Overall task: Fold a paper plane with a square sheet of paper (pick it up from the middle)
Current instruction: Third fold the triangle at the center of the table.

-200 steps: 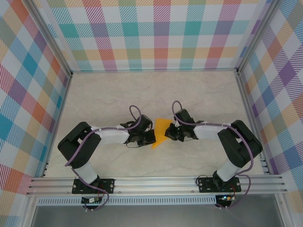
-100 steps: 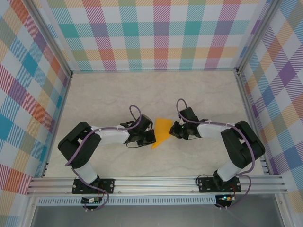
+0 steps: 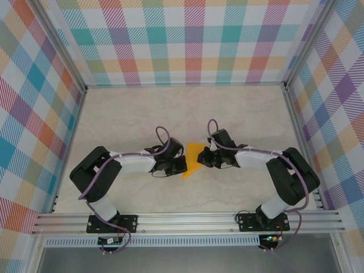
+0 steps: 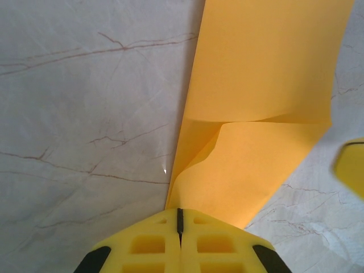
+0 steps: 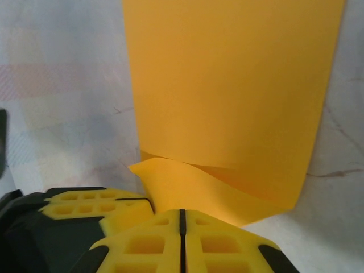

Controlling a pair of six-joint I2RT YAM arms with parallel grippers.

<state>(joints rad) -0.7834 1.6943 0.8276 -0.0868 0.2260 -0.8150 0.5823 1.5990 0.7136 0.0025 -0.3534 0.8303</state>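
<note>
Orange paper lay at the middle of the bench between 2 hands. The left hand stayed clamped on its edge; the right hand had drawn back, then returned, closed on the folded flap, probably to press that crease.

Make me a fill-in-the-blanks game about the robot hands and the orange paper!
1. The left gripper is ____, not open, pinching the edge of the paper.
2. Seen from above, the paper sits ____ the left gripper and the right gripper.
3. The paper is not one flat layer: part of it is ____ over.

Missing words: shut, between, folded.
</note>
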